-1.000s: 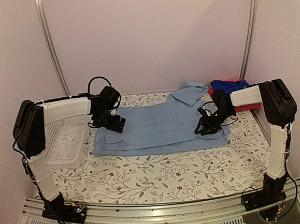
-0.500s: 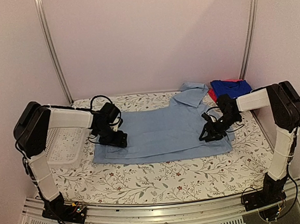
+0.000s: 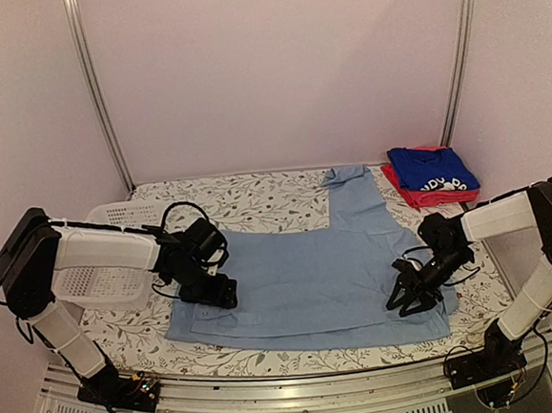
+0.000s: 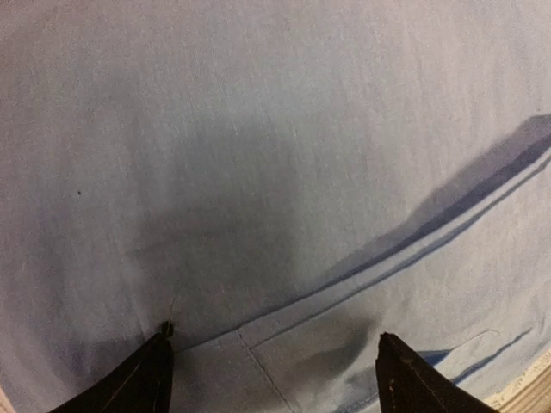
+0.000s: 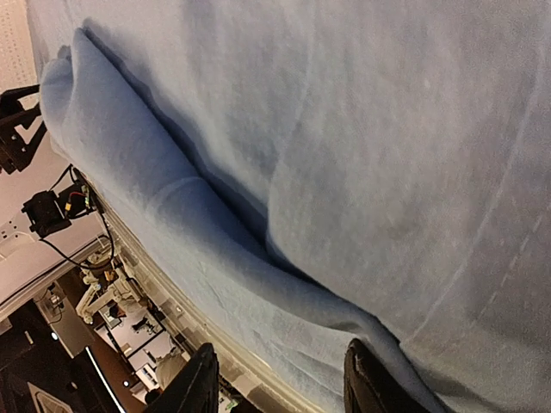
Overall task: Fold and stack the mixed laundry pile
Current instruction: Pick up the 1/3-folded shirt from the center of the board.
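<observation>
The light-blue collared shirt (image 3: 310, 271) lies spread flat across the middle of the table, with one part reaching back toward the far edge. My left gripper (image 3: 212, 290) rests on the shirt's left side. In the left wrist view its fingers (image 4: 155, 370) stand wide apart on flat cloth (image 4: 258, 129) beside a seam, open. My right gripper (image 3: 412, 296) sits on the shirt's right front part. There its fingers (image 5: 200, 383) straddle a soft fold of the hem (image 5: 258, 292), apart, with no cloth pinched. A folded royal-blue shirt (image 3: 433, 168) lies on a red-pink one (image 3: 414, 197) at the back right.
A white perforated basket (image 3: 110, 282) stands at the left under my left arm. The floral table cover (image 3: 256, 197) shows behind the shirt. The table's near edge and metal rail (image 3: 299, 382) run just in front of the shirt's hem.
Both grippers moved toward the near edge and the light-blue shirt slid with them, flattening out. The folded stack at the back right is now uncovered. The left jaws narrowed a little.
</observation>
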